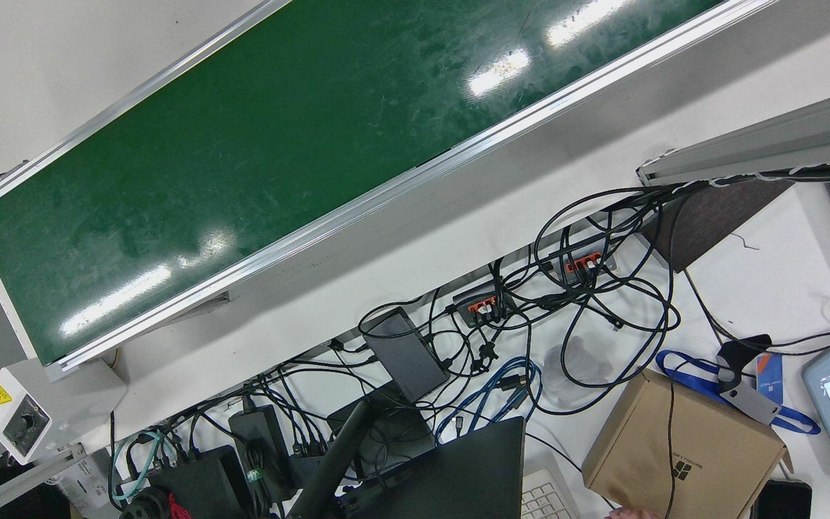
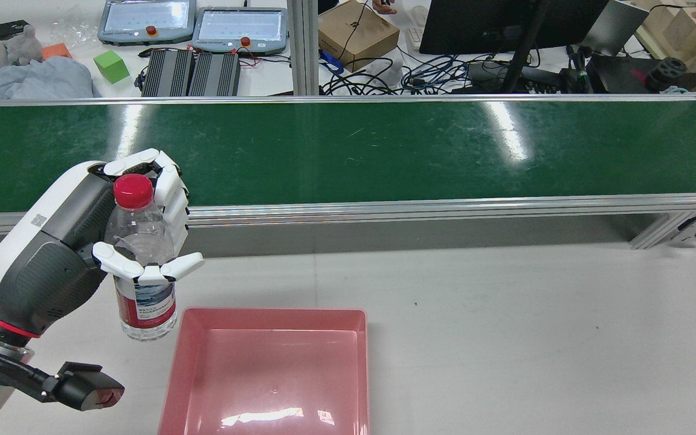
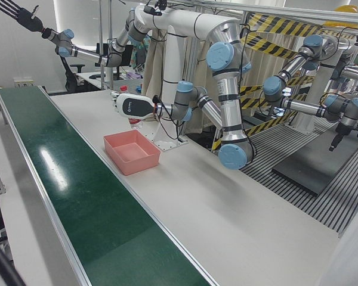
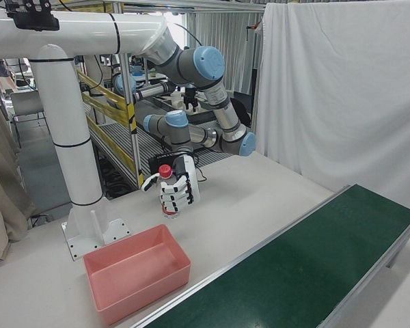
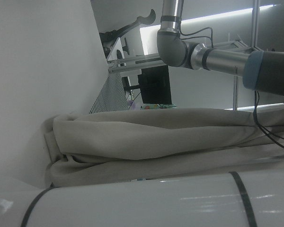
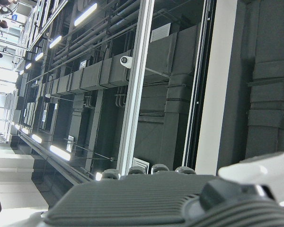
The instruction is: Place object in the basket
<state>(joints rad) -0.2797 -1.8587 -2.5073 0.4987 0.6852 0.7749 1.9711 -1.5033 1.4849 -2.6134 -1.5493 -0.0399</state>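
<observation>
**Bottle held beside the basket, not yet over it**

The left hand (image 2: 136,241) has its white fingers (image 2: 170,193) wrapped around a clear water bottle (image 2: 142,266) with a red cap (image 2: 133,190), holding it upright and seemingly clear of the table, just beside the far-left corner of the pink basket (image 2: 360,362). This looks like the carry step: next, move the bottle sideways over the rim and release. The basket is empty. The green conveyor belt (image 2: 384,151) behind is bare. The right hand's fingers are spread.
</observation>
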